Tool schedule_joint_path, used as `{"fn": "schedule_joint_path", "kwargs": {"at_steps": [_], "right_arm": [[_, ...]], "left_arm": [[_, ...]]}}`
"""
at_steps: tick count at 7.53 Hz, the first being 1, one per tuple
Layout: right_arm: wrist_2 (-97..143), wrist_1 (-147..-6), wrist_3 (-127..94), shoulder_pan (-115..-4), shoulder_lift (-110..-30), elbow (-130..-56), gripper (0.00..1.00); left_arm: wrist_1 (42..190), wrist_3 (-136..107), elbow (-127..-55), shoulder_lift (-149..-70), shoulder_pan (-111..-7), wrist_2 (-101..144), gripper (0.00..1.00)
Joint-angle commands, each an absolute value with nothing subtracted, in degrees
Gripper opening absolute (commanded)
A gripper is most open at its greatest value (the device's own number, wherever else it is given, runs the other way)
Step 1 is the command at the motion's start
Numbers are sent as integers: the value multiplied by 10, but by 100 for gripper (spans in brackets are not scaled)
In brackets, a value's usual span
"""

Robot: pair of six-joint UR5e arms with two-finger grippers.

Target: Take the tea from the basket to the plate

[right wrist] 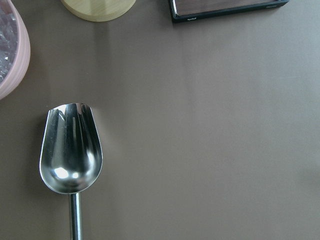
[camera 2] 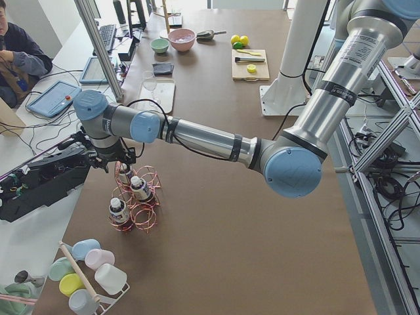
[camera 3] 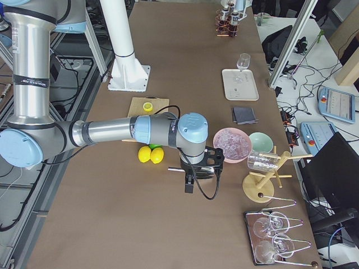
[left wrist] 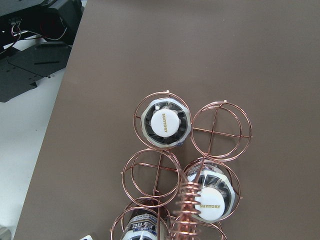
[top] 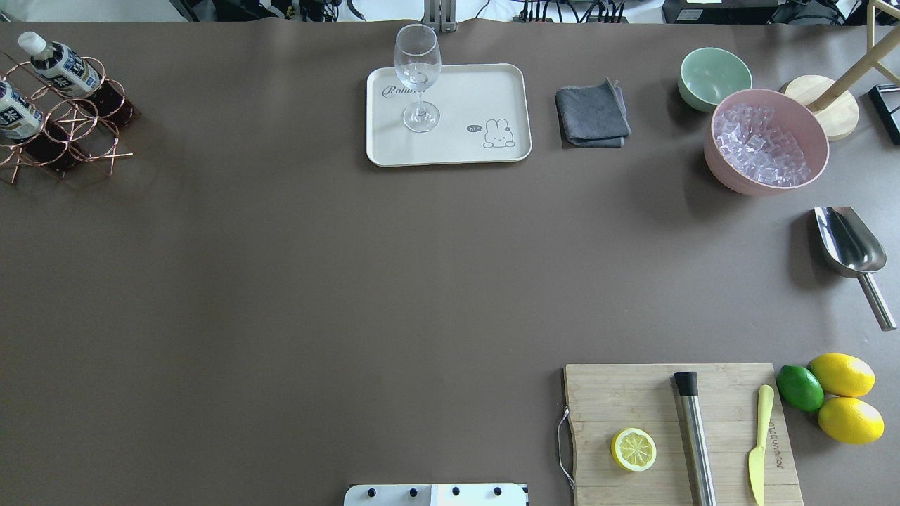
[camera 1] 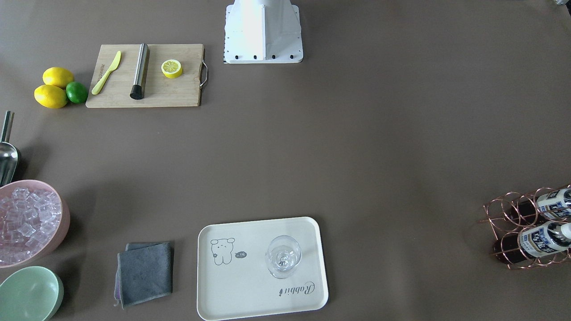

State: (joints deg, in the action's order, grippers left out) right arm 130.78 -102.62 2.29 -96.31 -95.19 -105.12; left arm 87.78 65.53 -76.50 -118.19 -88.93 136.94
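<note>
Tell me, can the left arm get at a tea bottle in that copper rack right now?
Probably yes. The left arm hangs above the rack, and its wrist camera looks straight down on a tea bottle with nothing covering its cap.

Gold "SUNTORY" stands on the white screw caps point(left wrist: 164, 123) of two small plastic tea bottles point(left wrist: 215, 182) held in the copper wire rack point(left wrist: 216, 131). Well apart from that rack, the cream rectangular tray point(camera 1: 250, 285) bears "Rabbit" in dark script. The bottles' blue label print is too small to read.

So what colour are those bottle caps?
White caps with gold lettering; left wrist view shows them best.
</note>
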Motion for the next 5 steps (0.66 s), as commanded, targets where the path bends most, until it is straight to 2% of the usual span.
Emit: {"fn": "schedule_joint_path", "kwargs": {"at_steps": [1, 2, 5], "right_arm": [[1308, -1026, 23, -963, -952, -1052, 100], [1308, -1026, 23, -963, -952, -1052, 100], [1308, -1026, 24, -963, -952, -1052, 100]], "left_arm": [[889, 661, -767, -1180, -890, 1369, 22], [889, 661, -767, -1180, -890, 1368, 0], [882, 653, -773, -1183, -900, 1368, 0]]}}
